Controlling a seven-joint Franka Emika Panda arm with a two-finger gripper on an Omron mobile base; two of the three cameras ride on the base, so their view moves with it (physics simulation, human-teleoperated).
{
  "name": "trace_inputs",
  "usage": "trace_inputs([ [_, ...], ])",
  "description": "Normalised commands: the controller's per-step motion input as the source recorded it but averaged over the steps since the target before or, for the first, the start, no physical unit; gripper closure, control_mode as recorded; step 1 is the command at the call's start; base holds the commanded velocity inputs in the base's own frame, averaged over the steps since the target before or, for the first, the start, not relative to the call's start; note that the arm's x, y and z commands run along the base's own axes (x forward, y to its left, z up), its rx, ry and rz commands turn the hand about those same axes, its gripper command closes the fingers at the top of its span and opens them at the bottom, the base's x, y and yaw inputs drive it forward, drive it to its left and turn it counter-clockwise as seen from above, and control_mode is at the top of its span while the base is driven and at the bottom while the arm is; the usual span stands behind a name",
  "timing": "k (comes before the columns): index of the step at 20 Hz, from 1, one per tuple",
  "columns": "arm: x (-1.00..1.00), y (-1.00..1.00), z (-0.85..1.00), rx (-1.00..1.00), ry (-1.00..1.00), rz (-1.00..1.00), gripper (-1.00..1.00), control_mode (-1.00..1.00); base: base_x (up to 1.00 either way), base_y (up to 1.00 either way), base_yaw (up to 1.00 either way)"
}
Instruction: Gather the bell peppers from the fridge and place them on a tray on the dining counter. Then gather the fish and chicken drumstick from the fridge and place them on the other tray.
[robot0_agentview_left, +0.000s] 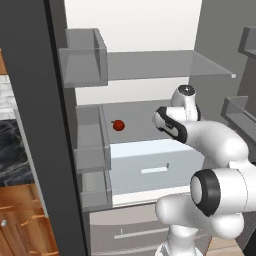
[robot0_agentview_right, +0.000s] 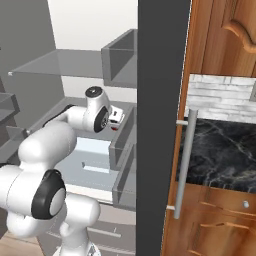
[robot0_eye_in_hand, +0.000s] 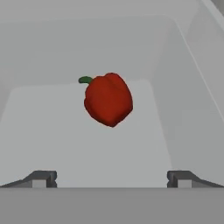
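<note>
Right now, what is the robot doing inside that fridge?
The robot arm is reaching into the open fridge toward a red bell pepper lying on a shelf. Its gripper is open and pointed straight at the pepper, with a gap between them, so nothing is held yet. In the left base view the pepper sits alone above a pale drawer. It looks ready to move in and grab it.

1 red bell pepper (robot0_eye_in_hand: 108, 99) on the fridge shelf (robot0_agentview_left: 145, 112), far left. 2 drawers: 1 pale (robot0_agentview_left: 155, 167), 1 grey below it (robot0_agentview_left: 130, 227). 3 door bins (robot0_agentview_left: 84, 64) stacked on left.
</note>
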Motion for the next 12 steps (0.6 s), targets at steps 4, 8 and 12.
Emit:
trace_inputs([
  [4,0.25,0.0,-0.01,0.0,0.0,0.0,-1.0,-1.0,0.0,0.0,0.0],
  [8,0.22,0.0,-0.01,0.0,0.0,0.0,-1.0,-1.0,0.0,0.0,0.0],
  [12,0.15,0.0,-0.08,0.0,0.0,0.0,-1.0,-1.0,0.0,0.0,0.0],
])
